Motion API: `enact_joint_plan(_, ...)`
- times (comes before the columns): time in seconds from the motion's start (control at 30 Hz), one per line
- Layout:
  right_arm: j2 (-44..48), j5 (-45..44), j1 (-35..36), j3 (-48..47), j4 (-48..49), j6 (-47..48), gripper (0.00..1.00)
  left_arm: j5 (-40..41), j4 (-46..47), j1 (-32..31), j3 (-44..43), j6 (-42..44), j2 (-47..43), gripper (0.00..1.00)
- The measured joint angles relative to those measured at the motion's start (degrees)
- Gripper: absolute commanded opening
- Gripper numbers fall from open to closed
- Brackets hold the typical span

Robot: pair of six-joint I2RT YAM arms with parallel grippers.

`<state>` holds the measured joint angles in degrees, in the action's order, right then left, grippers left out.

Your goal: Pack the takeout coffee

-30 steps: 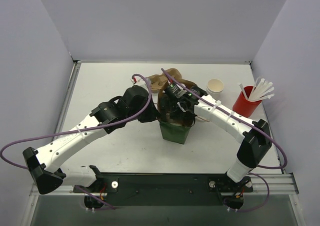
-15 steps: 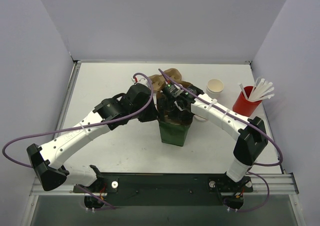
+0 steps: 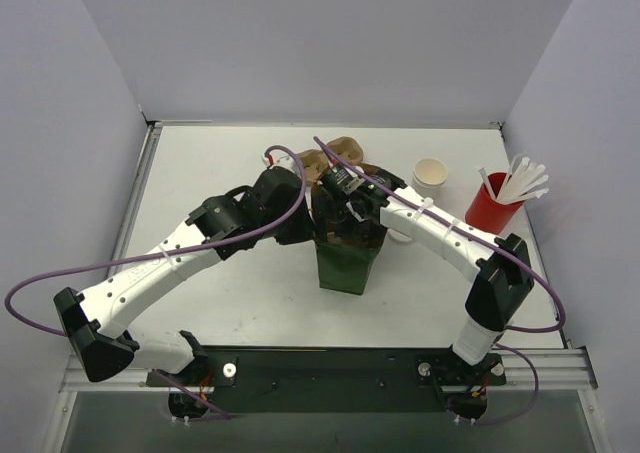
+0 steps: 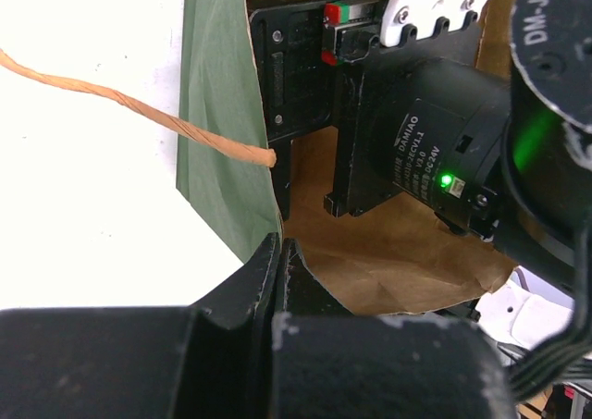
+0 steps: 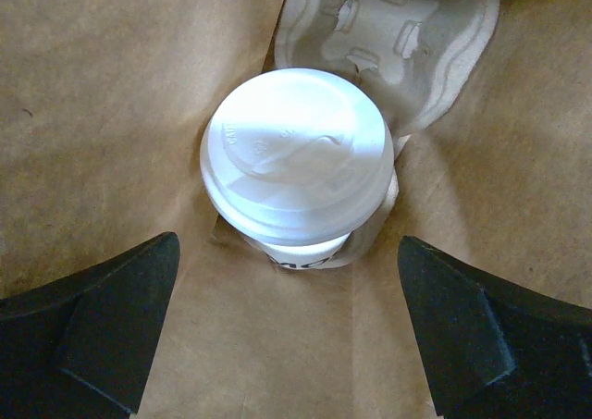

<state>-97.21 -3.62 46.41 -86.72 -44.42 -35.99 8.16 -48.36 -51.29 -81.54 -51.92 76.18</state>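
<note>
- Near the middle of the desk (image 3: 220,163), seen from above, a green paper bag (image 3: 346,265) stands upright with its mouth open.
- From the left, the left arm (image 3: 170,263) reaches to the bag's left rim. The right arm (image 3: 445,235) bends over from the right and dips its wrist into the mouth. What lies inside the bag cannot be seen from this camera.
- Toward the desk's right edge, a white cup with a tan inside (image 3: 431,173) stands near a red cup (image 3: 490,213) of white straws (image 3: 522,181). Both are well apart from the bag.
- Something brown (image 3: 335,151) lies just behind the bag; I cannot tell what it is.
- From the left wrist camera, the left gripper (image 4: 280,252) is pinched tight on the bag's rim, where the green outside meets the brown lining.
- A twisted paper handle (image 4: 129,104) runs across the white desk to that rim. The right arm's black wrist fills the bag's mouth, a small green light lit on it.
- The right wrist camera looks straight down into the bag. The takeout coffee (image 5: 296,155) stands upright at the bottom with its white lid on.
- It seems to be seated in one pocket of a pale pulp cup carrier (image 5: 398,21), which extends toward the top of the frame.
- The right gripper (image 5: 287,331) is spread wide above the cup. Its black fingers (image 5: 102,317) sit at either lower corner of the frame and grip nothing, with brown lining all round.
</note>
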Motion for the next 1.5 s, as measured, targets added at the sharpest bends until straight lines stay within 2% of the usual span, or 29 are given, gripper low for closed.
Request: enact_joint_plan(1.5,2.3,-2.0,-0.7,-4.5,-1.5,0.0,1.00,2.1,-2.5,0.0,-0.9,-2.5,0.5,0.00)
